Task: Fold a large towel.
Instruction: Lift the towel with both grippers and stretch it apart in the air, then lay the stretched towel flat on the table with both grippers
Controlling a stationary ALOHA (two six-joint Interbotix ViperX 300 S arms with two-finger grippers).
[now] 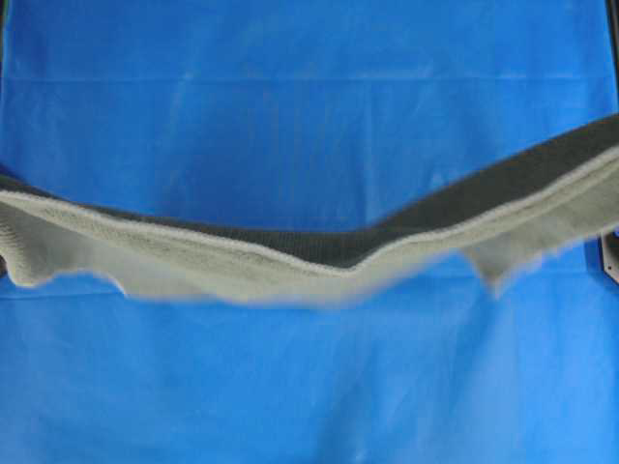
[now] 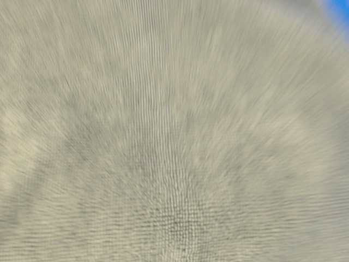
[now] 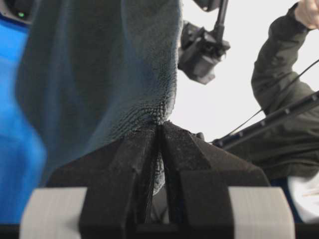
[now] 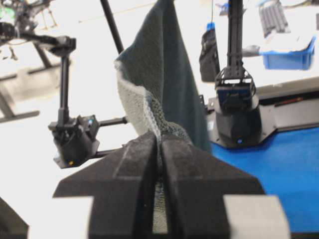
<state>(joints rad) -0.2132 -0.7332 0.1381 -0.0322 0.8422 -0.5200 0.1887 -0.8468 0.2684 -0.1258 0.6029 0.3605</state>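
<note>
Towel (image 1: 290,261), one large grey-green piece of terry cloth, is hanging in the air above the bright blue cloth (image 1: 309,97) that is covering the table, and I am seeing it stretched from the left edge of the overhead view to the right edge, sagging in the middle with its pale stitched hem running along the upper fold. I am counting two grippers on it, one at each end. The left gripper (image 3: 158,130) is sitting with its two black foam-faced fingers (image 3: 124,164) pressed together, pinching a puckered bit of the towel right at the tips, and the cloth is rising away from the tips and filling the upper left of that wrist view. The right gripper (image 4: 160,139) is doing the same: its jaws are squeezed tight on a hemmed edge of the towel, which is standing up from the tips as a folded strip, pale on one face and darker on the other. Neither gripper itself is showing in the overhead view; only the towel ends are reaching the frame edges there. The table-level camera is filled almost wholly by blurred towel weave, with a sliver of blue in the upper right corner. Behind the left gripper I am seeing one person in a dark jacket (image 3: 284,99) standing near the rig.
</note>
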